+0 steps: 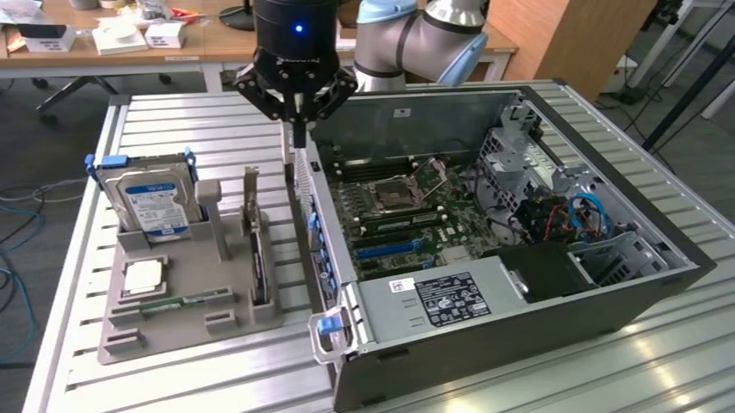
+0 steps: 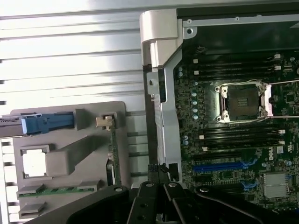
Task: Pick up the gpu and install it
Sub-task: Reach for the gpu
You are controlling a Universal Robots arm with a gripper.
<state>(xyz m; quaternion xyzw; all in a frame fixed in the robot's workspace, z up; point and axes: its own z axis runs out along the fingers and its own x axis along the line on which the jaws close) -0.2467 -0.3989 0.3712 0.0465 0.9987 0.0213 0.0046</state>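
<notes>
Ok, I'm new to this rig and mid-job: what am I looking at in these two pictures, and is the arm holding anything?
The black claw on the end of the arm is the gripper. One picture comes from a camera off the arm that looks over the whole table. The other comes from a camera on the arm's wrist, looking down past the fingers.

On the slatted metal table stands an open computer case with its motherboard exposed. Beside it, on the exterior view's left, is a grey holder tray. The tray carries an upright hard drive, a square processor chip, a green memory stick and the gpu, which stands on edge in its slot.

The gripper is shut with nothing visible in it, and hovers above the case wall nearest the tray. The gpu is not yet picked up.
</notes>
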